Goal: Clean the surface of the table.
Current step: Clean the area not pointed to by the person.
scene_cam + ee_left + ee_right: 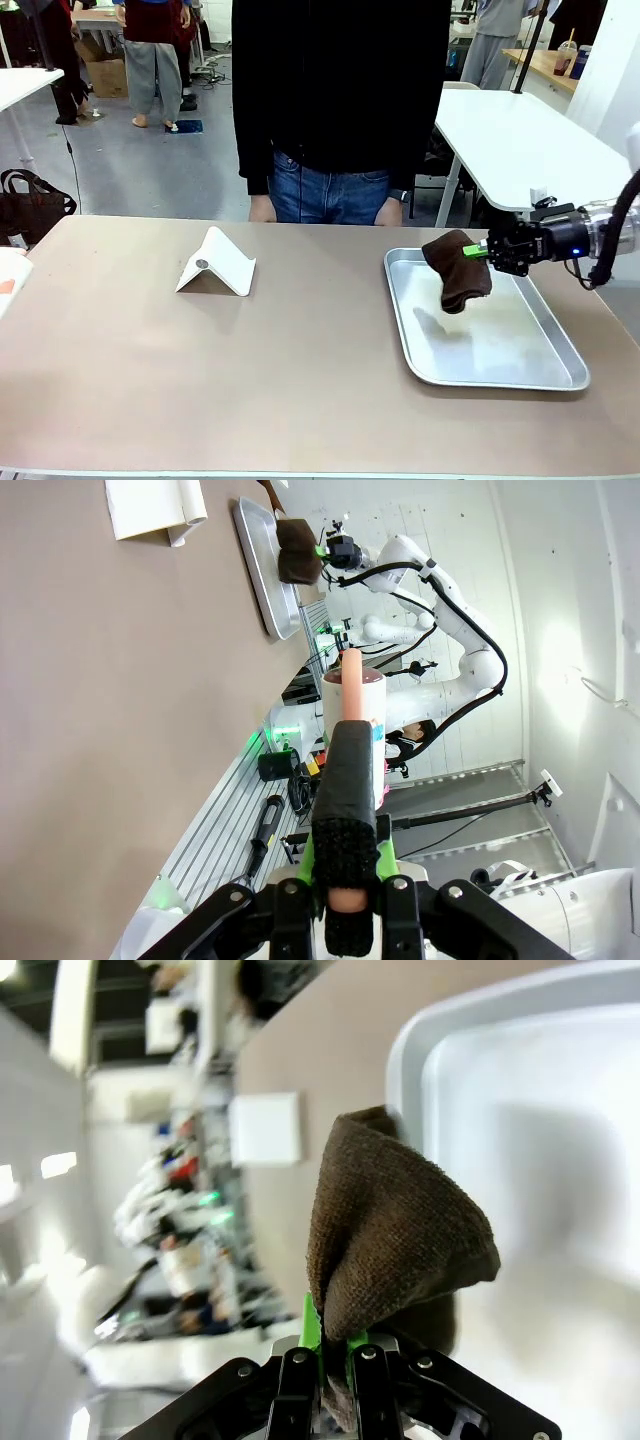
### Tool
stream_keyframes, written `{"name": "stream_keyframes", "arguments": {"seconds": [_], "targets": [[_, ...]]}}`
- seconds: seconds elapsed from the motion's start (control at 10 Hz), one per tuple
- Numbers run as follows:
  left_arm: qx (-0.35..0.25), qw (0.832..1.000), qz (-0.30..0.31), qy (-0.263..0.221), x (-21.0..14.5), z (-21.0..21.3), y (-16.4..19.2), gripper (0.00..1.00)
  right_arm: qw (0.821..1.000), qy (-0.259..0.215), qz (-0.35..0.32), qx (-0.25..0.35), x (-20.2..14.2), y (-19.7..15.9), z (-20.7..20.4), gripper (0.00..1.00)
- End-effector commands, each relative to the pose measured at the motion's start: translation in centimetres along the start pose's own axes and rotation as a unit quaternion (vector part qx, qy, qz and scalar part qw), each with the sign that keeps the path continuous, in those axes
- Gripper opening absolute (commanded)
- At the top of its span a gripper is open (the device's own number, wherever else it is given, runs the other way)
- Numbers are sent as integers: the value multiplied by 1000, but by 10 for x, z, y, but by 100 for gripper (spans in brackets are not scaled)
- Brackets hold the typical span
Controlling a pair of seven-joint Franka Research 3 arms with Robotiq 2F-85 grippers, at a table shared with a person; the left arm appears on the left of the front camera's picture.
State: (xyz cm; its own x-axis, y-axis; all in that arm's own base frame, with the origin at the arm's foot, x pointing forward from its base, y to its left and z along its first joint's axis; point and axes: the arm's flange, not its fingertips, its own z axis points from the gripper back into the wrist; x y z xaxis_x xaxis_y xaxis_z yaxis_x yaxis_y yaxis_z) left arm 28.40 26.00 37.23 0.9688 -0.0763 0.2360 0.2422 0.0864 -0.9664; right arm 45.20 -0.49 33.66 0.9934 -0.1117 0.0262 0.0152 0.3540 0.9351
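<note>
Large taupe matte table (pixel 200 370) filled foreground | on it: one silver metal tray (pixel 500 345) at right, one white folded stand (pixel 216 264) left of centre; person in black top (pixel 340 100) at far edge | right gripper (pixel 478 250) pinched one dark brown cloth (pixel 458 272), hanging over tray | left wrist view: left gripper (pixel 347 858) clamped black rough bar (pixel 345 780), pinkish tip

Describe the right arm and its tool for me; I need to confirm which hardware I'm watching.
The right arm is white with rounded joints, and a black cable loops along it. Near the wrist, a small blue light glows on a dark housing. The right tool is black and boxy, with two slim fingers carrying bright green pads.
</note>
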Motion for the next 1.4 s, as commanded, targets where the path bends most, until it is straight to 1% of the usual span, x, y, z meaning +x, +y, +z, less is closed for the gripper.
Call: {"name": "stream_keyframes", "arguments": {"seconds": [0.0, 0.1, 0.2, 0.3, 0.5, 0.6, 0.7, 1.3], "targets": [[-6, 1000, 0, -5, 1, 4, -8, 23, 992, 34, -63, 104, 5, 0, 17, 11], [-6, 1000, 0, -5, 1, 4, -8, 23, 987, 44, -82, 135, 1, 4, 22, 11], [-6, 1000, 0, -5, 1, 4, -8, 23, 983, 48, -94, 148, -6, 8, 25, 11], [-6, 1000, 0, -5, 1, 4, -8, 23, 983, 36, -96, 152, -11, 11, 28, 11], [-6, 1000, 0, -5, 1, 4, -8, 23, 984, 21, -93, 148, -17, 16, 31, 11], [-6, 1000, 0, -5, 1, 4, -8, 23, 987, 21, -82, 137, -19, 15, 29, 11], [-6, 1000, 0, -5, 1, 4, -8, 23, 985, 47, -88, 143, -12, 5, 32, 11], [-6, 1000, 0, -5, 1, 4, -8, 23, 985, 47, -88, 143, -12, 5, 32, 11]]}}
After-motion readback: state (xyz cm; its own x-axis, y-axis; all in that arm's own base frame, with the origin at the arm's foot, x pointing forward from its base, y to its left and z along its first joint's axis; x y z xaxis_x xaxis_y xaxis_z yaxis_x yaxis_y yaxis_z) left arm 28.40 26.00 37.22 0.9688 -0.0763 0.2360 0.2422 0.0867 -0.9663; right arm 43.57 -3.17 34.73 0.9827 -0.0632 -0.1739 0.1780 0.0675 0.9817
